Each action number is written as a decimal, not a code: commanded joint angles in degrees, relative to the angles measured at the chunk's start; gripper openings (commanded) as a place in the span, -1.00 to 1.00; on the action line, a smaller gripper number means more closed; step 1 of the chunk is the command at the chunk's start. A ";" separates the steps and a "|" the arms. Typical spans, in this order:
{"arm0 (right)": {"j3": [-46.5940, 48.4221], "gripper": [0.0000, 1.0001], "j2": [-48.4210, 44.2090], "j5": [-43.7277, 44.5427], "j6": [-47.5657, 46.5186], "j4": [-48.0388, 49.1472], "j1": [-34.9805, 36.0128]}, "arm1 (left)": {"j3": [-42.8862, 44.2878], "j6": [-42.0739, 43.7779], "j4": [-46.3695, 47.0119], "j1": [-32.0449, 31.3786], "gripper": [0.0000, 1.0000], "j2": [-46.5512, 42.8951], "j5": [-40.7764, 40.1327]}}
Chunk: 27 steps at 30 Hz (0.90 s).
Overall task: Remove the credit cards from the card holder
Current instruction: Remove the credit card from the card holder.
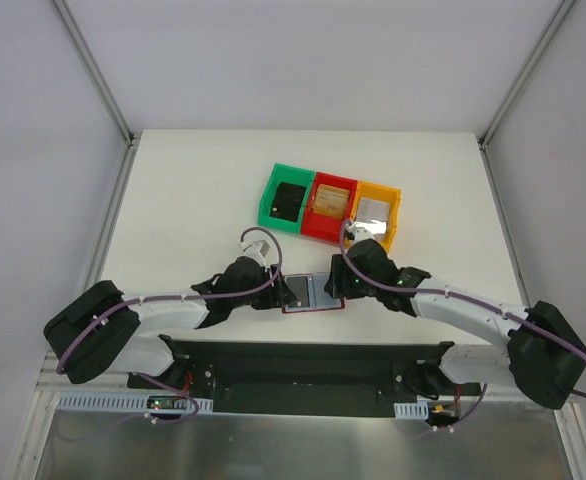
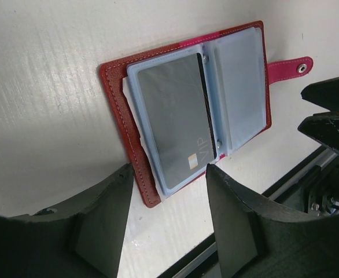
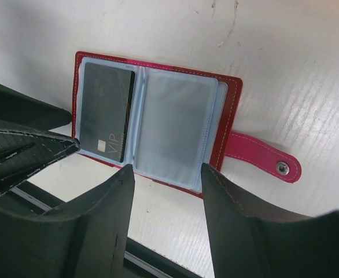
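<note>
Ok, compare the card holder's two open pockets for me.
The left pocket holds a dark VIP card; the right pocket, beside the pink tab, looks empty. The left pocket reads dark, the right pocket pale and translucent. Both are blue-grey sleeves in the open card holder.

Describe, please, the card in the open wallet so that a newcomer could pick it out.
On the white table, in front of the row of green, red and orange bins, a red wallet lies open. In its left half sits a dark grey card marked VIP, the only card in the wallet; the pocket beside it looks empty.
</note>
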 commanded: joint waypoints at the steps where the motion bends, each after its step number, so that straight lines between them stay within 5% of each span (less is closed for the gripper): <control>1: 2.94 0.04 0.27 -0.63 0.49 2.18 0.26 | -1.98 -2.20 0.84 -0.64 0.06 -0.88 -1.94; 7: 3.30 0.06 0.62 -2.81 -1.70 5.50 0.44 | -3.22 -0.72 -9.44 -0.55 0.15 -13.61 -11.69; 11: 2.23 0.07 2.20 -8.00 -3.02 11.15 0.35 | -2.52 2.45 -8.14 -0.46 0.20 -19.96 -8.91; 17: 1.63 0.06 4.92 -14.08 -1.62 15.70 -1.75 | -1.02 0.97 3.45 -0.46 0.14 -13.56 4.81; 27: 1.01 0.13 9.76 -17.15 -0.39 18.43 -4.13 | -1.28 -1.76 11.03 -0.37 0.02 -2.92 5.88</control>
